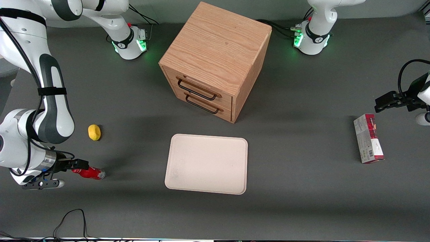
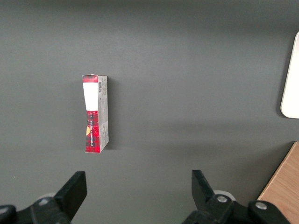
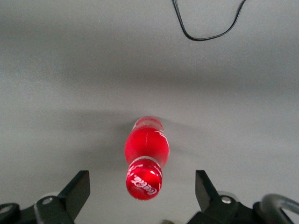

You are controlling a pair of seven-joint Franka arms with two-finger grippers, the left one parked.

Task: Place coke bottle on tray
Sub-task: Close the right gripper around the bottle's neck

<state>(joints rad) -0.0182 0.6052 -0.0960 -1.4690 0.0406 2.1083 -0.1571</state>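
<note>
tool fingertips cropped, tray cut off

The only lettering that can be read is on the coke bottle: white Coca-Cola script runs across its red cap in the right wrist view, and a trace of white script shows on the red body, too partial to read. The bottle stands on the bench between the spread jaws of the gripper. The carton carries a barcode near one end and small print along its side, all too small to make out.
</note>
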